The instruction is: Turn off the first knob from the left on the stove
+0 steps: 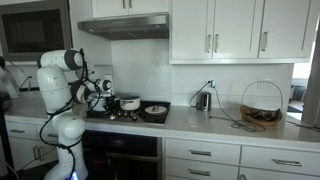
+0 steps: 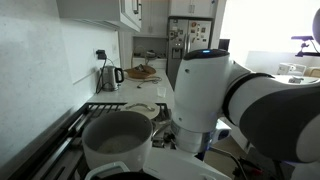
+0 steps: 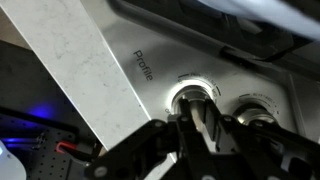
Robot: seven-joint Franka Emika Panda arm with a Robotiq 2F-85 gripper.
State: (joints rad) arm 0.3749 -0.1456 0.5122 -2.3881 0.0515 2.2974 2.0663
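From across the kitchen, an exterior view faces the counter (image 1: 200,122) squarely, wide; an exterior view sits close beside the arm (image 2: 215,100), looking along that counter; both exterior views share the pot (image 1: 129,102) (image 2: 118,140) and kettle (image 1: 203,100) (image 2: 108,77); the wrist view looks closely onto the stove (image 3: 150,62) front.

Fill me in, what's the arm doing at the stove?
The white robot arm is leaning at the front of the black stove. In the wrist view its dark gripper is at the round end knob beside the Profile lettering on the silver control panel, a finger on each side. It's clamped on the knob. A white pot sits on the cooktop.
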